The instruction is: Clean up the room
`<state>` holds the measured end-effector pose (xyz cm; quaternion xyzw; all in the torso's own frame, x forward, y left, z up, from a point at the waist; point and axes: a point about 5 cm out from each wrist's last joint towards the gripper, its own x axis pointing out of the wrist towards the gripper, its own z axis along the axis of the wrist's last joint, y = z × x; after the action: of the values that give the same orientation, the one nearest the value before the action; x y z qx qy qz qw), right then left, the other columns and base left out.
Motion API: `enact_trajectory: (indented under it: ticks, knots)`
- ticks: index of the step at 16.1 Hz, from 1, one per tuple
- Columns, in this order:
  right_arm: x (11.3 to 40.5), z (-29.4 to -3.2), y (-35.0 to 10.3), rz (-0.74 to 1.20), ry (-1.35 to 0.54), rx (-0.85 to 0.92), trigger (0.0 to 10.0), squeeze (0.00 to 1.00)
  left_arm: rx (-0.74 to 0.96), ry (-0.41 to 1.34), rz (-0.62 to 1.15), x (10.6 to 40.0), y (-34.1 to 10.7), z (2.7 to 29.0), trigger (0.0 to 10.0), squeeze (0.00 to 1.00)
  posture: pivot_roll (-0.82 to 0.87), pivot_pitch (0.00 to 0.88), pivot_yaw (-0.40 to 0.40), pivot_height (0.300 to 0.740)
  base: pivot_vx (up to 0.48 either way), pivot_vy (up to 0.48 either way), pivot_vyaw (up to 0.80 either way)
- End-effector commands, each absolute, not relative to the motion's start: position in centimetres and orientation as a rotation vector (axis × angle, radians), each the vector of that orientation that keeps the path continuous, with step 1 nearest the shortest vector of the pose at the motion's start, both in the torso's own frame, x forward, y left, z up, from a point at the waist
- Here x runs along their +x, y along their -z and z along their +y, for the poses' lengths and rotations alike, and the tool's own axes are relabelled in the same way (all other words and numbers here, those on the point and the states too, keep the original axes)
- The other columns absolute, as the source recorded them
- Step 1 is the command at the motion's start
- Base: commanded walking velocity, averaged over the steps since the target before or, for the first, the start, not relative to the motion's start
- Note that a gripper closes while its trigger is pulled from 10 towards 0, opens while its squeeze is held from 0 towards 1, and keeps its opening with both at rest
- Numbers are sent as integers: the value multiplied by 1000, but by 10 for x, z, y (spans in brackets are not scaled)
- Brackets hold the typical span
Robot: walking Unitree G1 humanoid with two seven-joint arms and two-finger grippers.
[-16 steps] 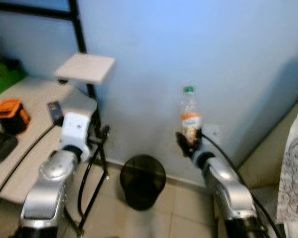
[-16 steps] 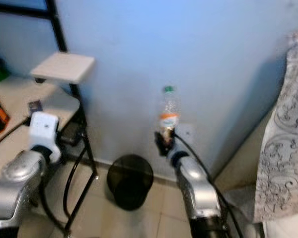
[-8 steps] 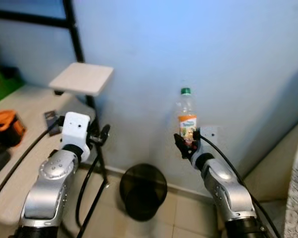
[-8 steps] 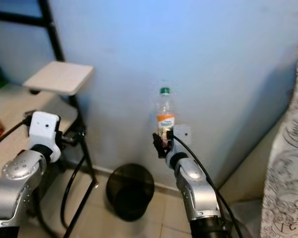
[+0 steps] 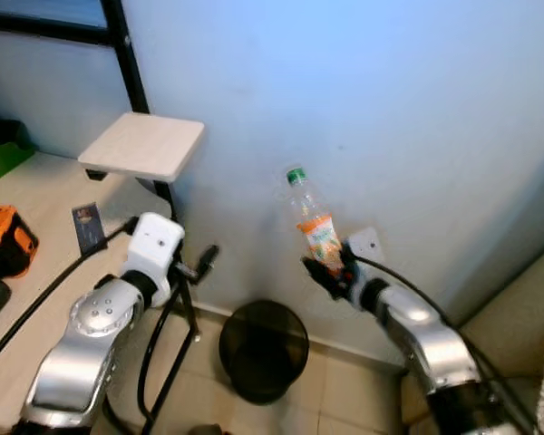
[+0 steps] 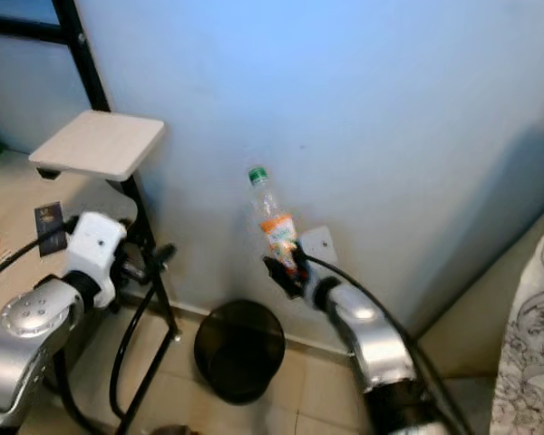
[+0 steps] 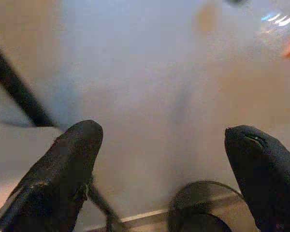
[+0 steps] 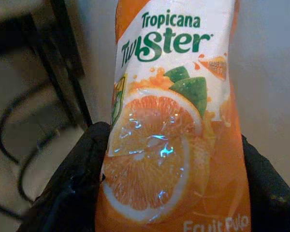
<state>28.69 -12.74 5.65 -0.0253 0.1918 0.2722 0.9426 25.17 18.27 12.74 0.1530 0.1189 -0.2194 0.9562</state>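
A clear plastic bottle (image 5: 310,217) with a green cap and an orange Tropicana Twister label (image 8: 171,111) is held up before the blue wall, leaning to the left. My right gripper (image 5: 331,275) is shut on its lower part, and it hangs above and to the right of a black round bin (image 5: 263,349) on the tiled floor. My left gripper (image 7: 166,169) is open with nothing between its fingers (image 7: 67,164); it is raised beside the black stand, and the bin's rim (image 7: 203,205) lies ahead of it.
A black metal stand (image 5: 168,263) with a small white shelf (image 5: 143,145) is left of the bin. A pale table (image 5: 36,236) at the left carries an orange and black item (image 5: 4,240) and a small card (image 5: 89,227). A white part of my right gripper sits beside the bottle. Patterned fabric (image 6: 530,344) hangs at right.
The bottle has tipped from upright to leaning left, and my right gripper has turned with it. The left gripper has shifted a little right. The camera has moved slightly too.
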Motion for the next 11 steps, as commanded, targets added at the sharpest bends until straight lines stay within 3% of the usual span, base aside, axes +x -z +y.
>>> enact_trajectory:
  ticks: [1, 5, 11]
  knots:
    - [295, -120, -58, 383, -597, -105, 10000, 0, 330, 551, 244, 247, -128, 177, 10000, 0, 55, 0, -52, 740, 0, 0, 0]
    - [311, -115, -33, 525, -520, -215, 10000, 0, 409, 739, 345, 237, -117, 174, 10000, 0, 62, 0, -54, 740, 0, 0, 0]
    - [306, -94, -9, 649, -526, -298, 10000, 0, 440, 837, 414, 237, -112, 179, 10000, 0, 42, 0, -35, 740, 0, 0, 0]
